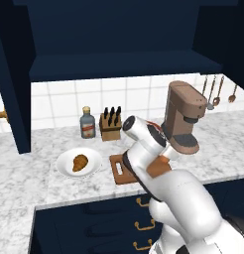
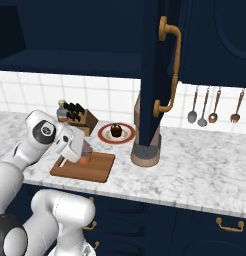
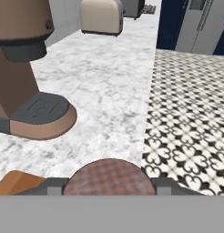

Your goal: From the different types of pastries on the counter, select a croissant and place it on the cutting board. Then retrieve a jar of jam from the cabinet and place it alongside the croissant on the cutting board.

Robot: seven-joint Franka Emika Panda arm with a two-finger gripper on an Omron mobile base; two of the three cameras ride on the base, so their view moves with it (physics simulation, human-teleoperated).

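Observation:
My gripper (image 2: 84, 153) is shut on the jar of jam (image 2: 85, 158), a squat orange-brown cylinder. It holds the jar low over the far edge of the reddish-brown cutting board (image 2: 90, 171); I cannot tell whether the jar touches the board. In the hand view the jar's round reddish lid (image 3: 109, 178) sits between the fingertips, with a corner of the board (image 3: 16, 182) at lower left. The golden-brown croissant (image 1: 80, 162) lies on a white plate (image 1: 94, 155) left of the board (image 1: 117, 171). A dark round pastry (image 2: 115, 131) sits on another plate. The navy cabinet (image 1: 119, 64) hangs above, its door (image 2: 154, 75) swung open.
A brown coffee machine (image 1: 186, 116) stands right beside the board, close to the gripper. A knife block (image 1: 110, 126) and a grey bottle (image 1: 87, 123) stand by the tiled wall. Utensils (image 2: 212, 107) hang at the right. A toaster (image 3: 101, 16) is farther along the counter (image 2: 195, 170).

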